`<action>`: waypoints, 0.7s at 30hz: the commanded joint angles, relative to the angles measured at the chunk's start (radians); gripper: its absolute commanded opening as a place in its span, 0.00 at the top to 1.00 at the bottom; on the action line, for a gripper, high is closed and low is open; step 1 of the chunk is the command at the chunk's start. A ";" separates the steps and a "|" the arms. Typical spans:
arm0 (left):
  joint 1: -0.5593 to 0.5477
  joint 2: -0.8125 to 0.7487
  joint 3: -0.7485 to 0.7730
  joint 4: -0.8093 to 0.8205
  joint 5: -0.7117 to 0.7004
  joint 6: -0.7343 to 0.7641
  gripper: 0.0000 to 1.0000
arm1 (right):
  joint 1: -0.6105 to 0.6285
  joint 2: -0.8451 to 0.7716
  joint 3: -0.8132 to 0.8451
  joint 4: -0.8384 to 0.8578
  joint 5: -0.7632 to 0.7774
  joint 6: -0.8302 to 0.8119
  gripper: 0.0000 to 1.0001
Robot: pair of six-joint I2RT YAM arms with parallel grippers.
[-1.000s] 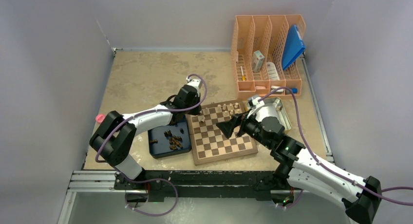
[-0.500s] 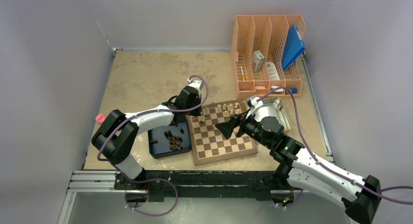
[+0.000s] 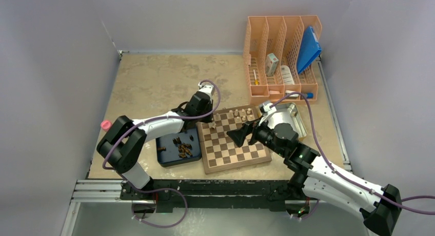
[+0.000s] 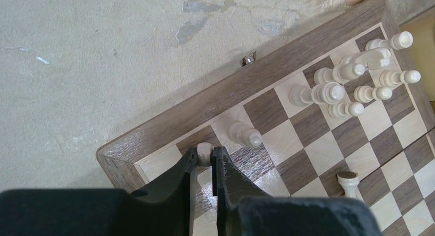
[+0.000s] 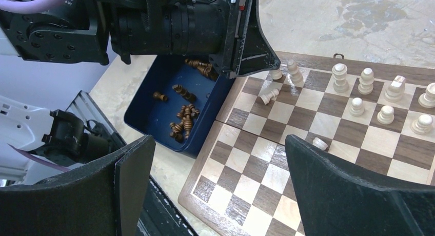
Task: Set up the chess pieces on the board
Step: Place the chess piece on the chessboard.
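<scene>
The chessboard (image 3: 233, 143) lies at table centre, also in the left wrist view (image 4: 169, 118) and right wrist view (image 5: 287, 159). My left gripper (image 4: 205, 156) is shut on a pale beige piece (image 4: 204, 150) over the board's far left corner (image 3: 211, 122). Another pale piece (image 4: 245, 134) stands beside it. Several pale pieces (image 4: 354, 77) cluster along the far rows (image 5: 384, 100). One pale piece (image 5: 269, 96) lies on its side. Dark brown pieces (image 5: 184, 115) lie in the dark blue tray (image 3: 174, 151). My right gripper (image 5: 220, 190) is open and empty above the board's middle (image 3: 241, 133).
An orange file rack (image 3: 282, 56) holding a blue folder stands at the far right. A metal tray (image 3: 292, 115) sits right of the board. A pink object (image 3: 105, 124) lies at the table's left edge.
My left gripper has stayed over the board's far left corner with the pale piece. The right arm has barely moved.
</scene>
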 commanded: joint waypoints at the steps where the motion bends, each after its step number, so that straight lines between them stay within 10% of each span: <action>1: -0.010 0.008 0.003 0.036 -0.035 0.030 0.87 | 0.004 -0.004 0.002 0.053 -0.014 -0.014 0.01; 21: -0.029 0.000 0.001 0.030 -0.061 0.038 0.80 | 0.004 0.005 0.003 0.055 -0.014 -0.016 0.01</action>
